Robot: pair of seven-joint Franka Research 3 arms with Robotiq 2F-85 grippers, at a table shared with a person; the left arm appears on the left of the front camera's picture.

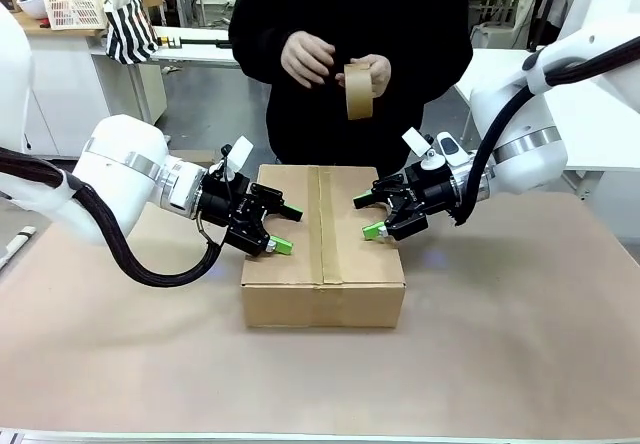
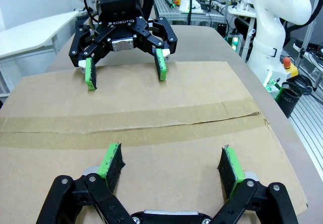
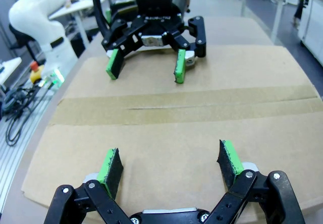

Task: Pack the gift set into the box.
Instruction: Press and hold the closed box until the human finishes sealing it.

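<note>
The box [image 1: 322,244] sits closed and taped mid-counter; the left pincer [image 1: 277,227] and right pincer [image 1: 368,215], both spread, press its flaps, likely steadying them while the person holds the tape roll [image 1: 358,90].

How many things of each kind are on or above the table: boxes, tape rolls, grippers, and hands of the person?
Box: 1
Tape roll: 1
Grippers: 2, left gripper, right gripper
Person's hands: 2, one and the other on the roll
Total: 6

White arms, black green-padded grippers [image 1: 278,228]
</note>
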